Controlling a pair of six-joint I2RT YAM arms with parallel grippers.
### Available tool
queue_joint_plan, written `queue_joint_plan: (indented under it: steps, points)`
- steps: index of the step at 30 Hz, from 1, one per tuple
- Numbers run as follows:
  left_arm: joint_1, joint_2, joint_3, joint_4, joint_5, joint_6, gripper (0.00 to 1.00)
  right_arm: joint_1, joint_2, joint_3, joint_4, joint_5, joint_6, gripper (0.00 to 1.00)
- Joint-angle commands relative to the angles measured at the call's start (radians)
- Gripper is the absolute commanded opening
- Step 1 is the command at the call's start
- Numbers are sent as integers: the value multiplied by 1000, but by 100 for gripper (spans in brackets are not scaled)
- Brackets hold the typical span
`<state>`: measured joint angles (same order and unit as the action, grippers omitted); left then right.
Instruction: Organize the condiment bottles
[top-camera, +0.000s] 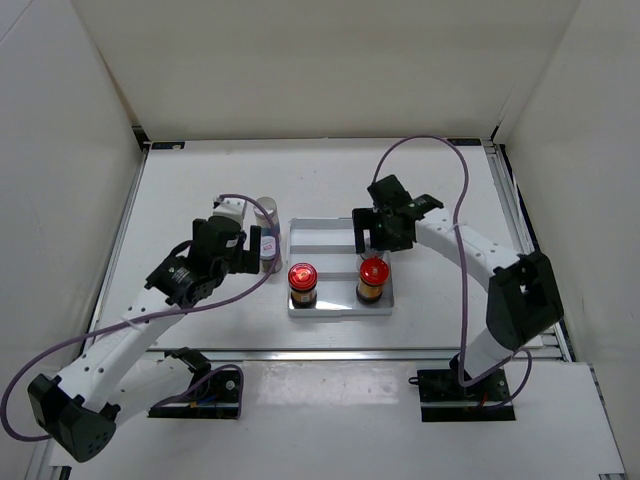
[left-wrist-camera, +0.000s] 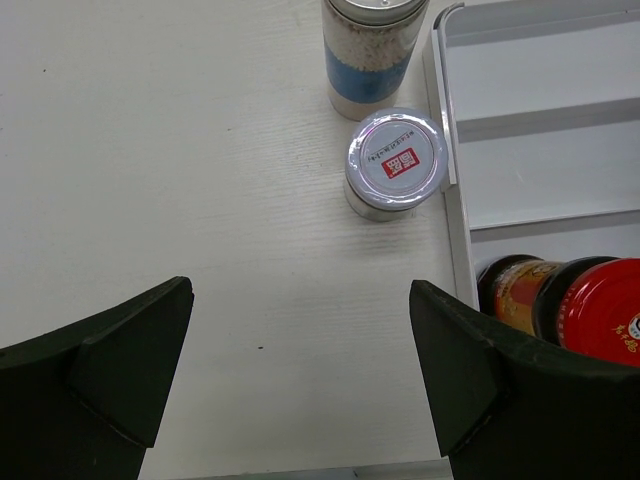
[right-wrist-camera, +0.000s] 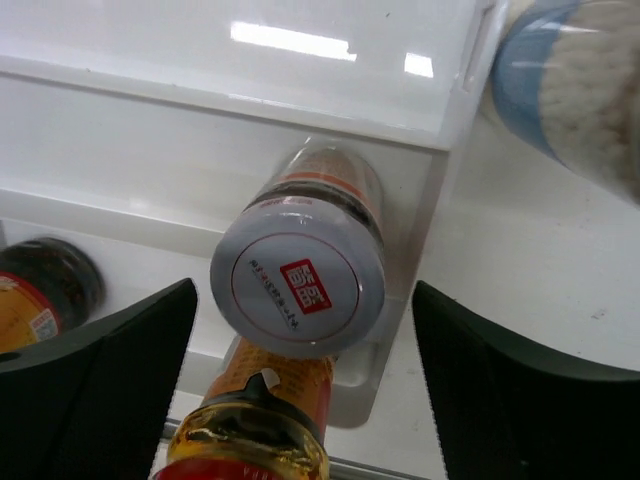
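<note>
A: White worktop (top-camera: 200, 190), white walls (top-camera: 320, 60) all round. Nearest things?

B: On the front step of the white stepped tray (top-camera: 320, 232): a left red-capped jar (top-camera: 302, 283) and a right red-capped jar (top-camera: 372, 278), upright and apart.

A: Right tool (right-wrist-camera: 303, 290)?

B: Released. Jaws spread either side of a short white-lidded jar (right-wrist-camera: 300, 285), a gap on each side. Seen best from the right wrist; partly covered by the tool from overhead. On the step just behind the right red-capped jar. Upright or leaning: cannot tell.

A: Anything in that view alone?

B: A blue-labelled jar (right-wrist-camera: 575, 90) on the worktop, just outside the tray's wall. Hidden from above.

A: Left tool (left-wrist-camera: 300, 290)?

B: Wide open, holding nothing, over bare worktop. Beyond it, just beside the tray's left wall: a second short white-lidded jar (left-wrist-camera: 396, 160). Close behind that, a silver-capped blue-labelled jar (left-wrist-camera: 375, 55).
</note>
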<state>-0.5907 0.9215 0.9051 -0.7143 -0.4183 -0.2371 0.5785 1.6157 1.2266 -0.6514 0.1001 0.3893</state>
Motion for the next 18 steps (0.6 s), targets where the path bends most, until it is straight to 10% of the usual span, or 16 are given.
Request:
queue_joint_plan:
  steps: [1, 18]
  points:
    - [5, 16, 5, 26, 19, 1, 100, 3, -147, 65, -13, 64, -1, 95]
    - [81, 367, 176, 75, 229, 6, 100, -6, -671, -4, -250, 208, -49, 100]
